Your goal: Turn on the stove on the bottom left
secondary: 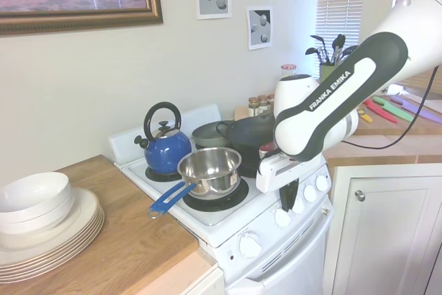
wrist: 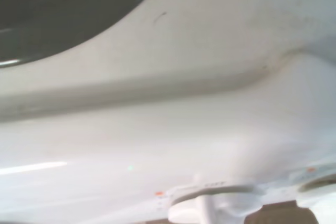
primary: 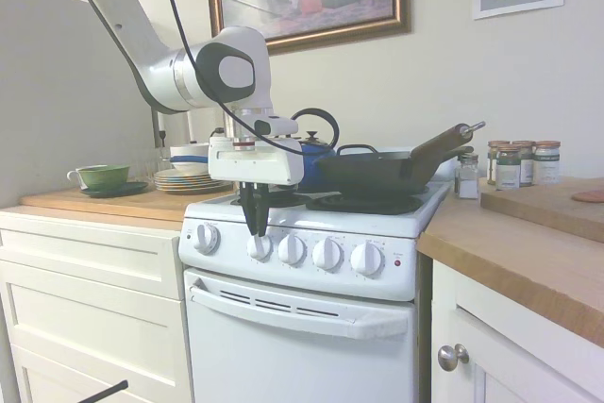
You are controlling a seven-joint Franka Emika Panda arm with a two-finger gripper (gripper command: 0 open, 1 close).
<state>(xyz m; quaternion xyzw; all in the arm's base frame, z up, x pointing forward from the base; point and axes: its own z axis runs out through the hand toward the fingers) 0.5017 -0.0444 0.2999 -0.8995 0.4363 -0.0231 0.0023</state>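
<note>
The stove (primary: 311, 299) stands between two runs of white cabinets, its front panel carrying a row of five round white knobs with a small red light (primary: 397, 262) at the panel's right end in the first exterior view. The gripper (primary: 255, 230) hangs straight down over the front edge of the cooktop, its dark fingers close together with their tips at the second knob (primary: 260, 247) from the panel's left end. They are beside that knob, not pinching it. In the second exterior view the same gripper (secondary: 287, 205) reaches down among the knobs at the stove's front edge.

On the cooktop, a blue kettle (secondary: 164, 146) sits on the back burner nearest the wall corner. A steel saucepan (secondary: 209, 170) with a blue handle rests on the front burner beside it, the handle pointing out over the stove's side edge toward the wooden counter (secondary: 131, 240). A dark frying pan (primary: 377, 172) occupies the far side of the cooktop, its handle angled up toward the spice jars (primary: 517, 162) at the back of the other counter.

A stack of plates (secondary: 48, 229) topped with white bowls sits on the counter by the stove. The wrist view is blurred; it shows white enamel and a knob (wrist: 210, 205) close up.
</note>
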